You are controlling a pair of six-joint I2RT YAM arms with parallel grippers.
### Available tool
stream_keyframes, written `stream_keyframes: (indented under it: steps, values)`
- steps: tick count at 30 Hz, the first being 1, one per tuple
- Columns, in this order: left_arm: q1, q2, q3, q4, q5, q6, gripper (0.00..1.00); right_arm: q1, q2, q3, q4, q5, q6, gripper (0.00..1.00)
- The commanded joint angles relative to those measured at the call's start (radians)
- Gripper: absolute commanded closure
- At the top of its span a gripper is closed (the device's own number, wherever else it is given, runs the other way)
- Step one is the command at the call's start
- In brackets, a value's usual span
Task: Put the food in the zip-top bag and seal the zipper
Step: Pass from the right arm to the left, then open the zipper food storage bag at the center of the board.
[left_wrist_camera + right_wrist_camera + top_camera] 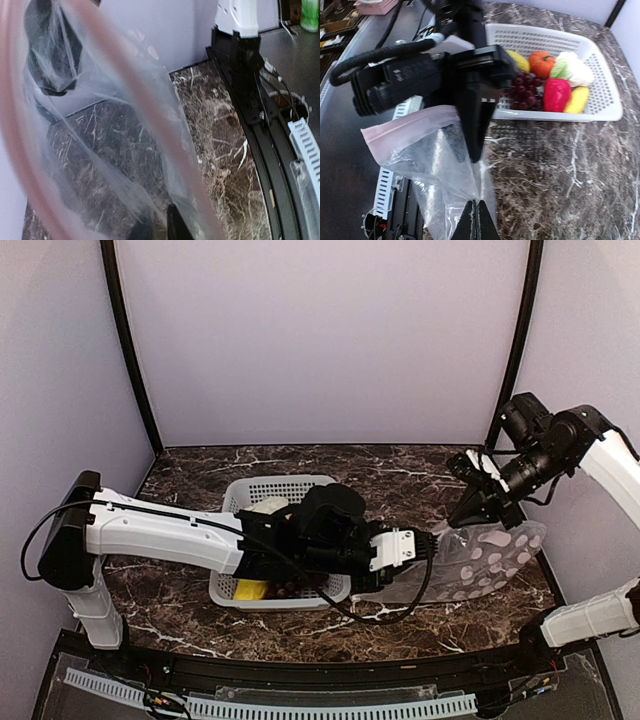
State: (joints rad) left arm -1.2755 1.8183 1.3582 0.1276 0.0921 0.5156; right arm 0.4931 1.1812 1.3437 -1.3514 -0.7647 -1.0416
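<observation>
Where the dark marble table [330, 625] meets its near edge, a black rail [300, 672] carries a white slotted strip [300, 706]. Just beyond, the left arm [160, 530] reaches from the left side across toward the right, passing over a white perforated basket [300, 483]. The left claw [428, 546] at its end is clenched on the mouth of the clear dotted bag [495, 555], one dark finger [472, 125] in front of the film and the other behind it, just beside the pale pink zipper [405, 127]. The bag hangs right of the basket, its body above the table and its mouth lifted and gaping. The right claw [477, 221], slightly farther and to the right, is pinched shut on the bag's upper edge and holds it off the table. All the toy food [540, 80] that shows sits in the basket: dark grapes [522, 90], a red pepper [556, 94], an orange tomato [541, 62], a cauliflower [572, 67] and two yellow pieces [520, 60]. Farthest back, behind the table, stands a plain lilac wall [320, 340].
</observation>
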Motion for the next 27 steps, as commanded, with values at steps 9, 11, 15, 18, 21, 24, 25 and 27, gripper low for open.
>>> stream_keyframes:
  steps: [9, 11, 15, 18, 21, 24, 25, 27]
  values:
    - [0.174, -0.124, -0.065, 0.267, -0.061, -0.52, 0.99, -0.258, -0.035, 0.003, 0.595, 0.168, 0.362, 0.37]
    - [0.186, -0.135, -0.068, 0.283, -0.166, -0.569, 0.99, -0.26, -0.052, -0.023, 0.72, 0.262, 0.416, 0.27]
    - [0.217, -0.141, -0.062, 0.324, -0.319, -0.673, 0.99, -0.263, 0.047, 0.044, 0.738, 0.336, 0.483, 0.27]
    - [0.247, -0.125, -0.012, 0.307, -0.395, -0.739, 0.99, -0.263, 0.102, 0.075, 0.761, 0.363, 0.519, 0.27]
    - [0.272, -0.11, 0.036, 0.244, -0.471, -0.817, 0.99, -0.263, 0.129, 0.114, 0.762, 0.435, 0.539, 0.26]
    - [0.322, -0.125, 0.032, 0.218, -0.507, -0.932, 0.99, -0.264, 0.114, 0.086, 0.824, 0.545, 0.552, 0.26]
    - [0.342, -0.14, 0.018, 0.243, -0.517, -0.946, 0.99, -0.266, 0.112, 0.083, 0.834, 0.562, 0.552, 0.26]
    - [0.365, -0.165, -0.043, 0.29, -0.578, -0.986, 0.99, -0.268, 0.12, 0.092, 0.822, 0.52, 0.554, 0.26]
